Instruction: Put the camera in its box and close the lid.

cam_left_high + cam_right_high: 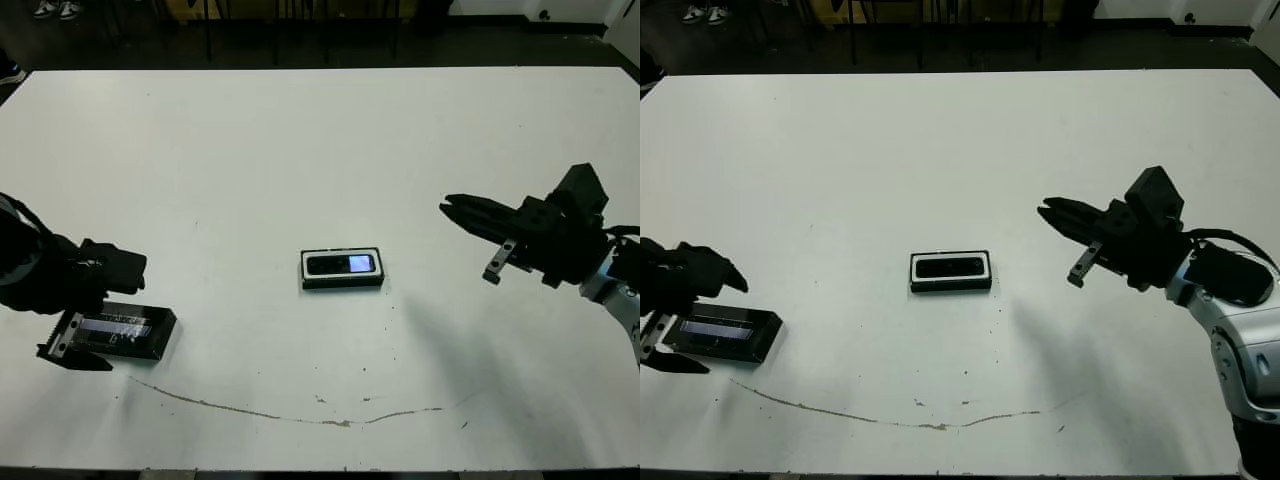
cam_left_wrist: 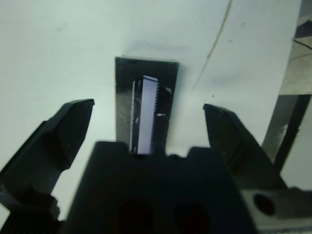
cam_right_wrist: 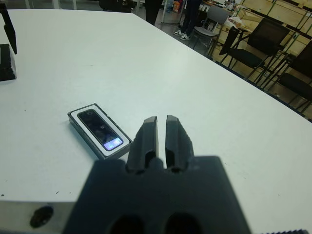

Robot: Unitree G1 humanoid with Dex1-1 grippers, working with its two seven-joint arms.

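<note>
Since the camera (image 1: 341, 264) is already lying flat inside the box (image 1: 342, 283), its little bluish screen lit up at the end toward the robot's right, step 1 of 2 looks done and only the lid part is left. The box sits out on the white table (image 1: 300, 150) by itself, nothing touching it. The lid (image 1: 125, 333) is well off to the robot's left of the box and a bit nearer the robot, lying flat on the table with its greyish shiny patch facing up. The left gripper (image 2: 146, 122) is right over it, and the left wrist view shows both black fingers (image 2: 63, 131) spread wide, 1 on each side of the lid, so it's released and not pinching anything yet; whether a fingertip is grazing the lid's edge can't be made out. The right gripper (image 3: 161, 134) hangs above the table on the other side, well to the robot's right of the box, its 2 fingers pressed together on nothing, pointing roughly toward the box. So by the look of it the job is about halfway: the lid hasn't been gripped or lifted, and it'd need carrying over to the box and setting down square on the rim, which could be fiddly, though the lid is a deep block with tall sides to grip.
</note>
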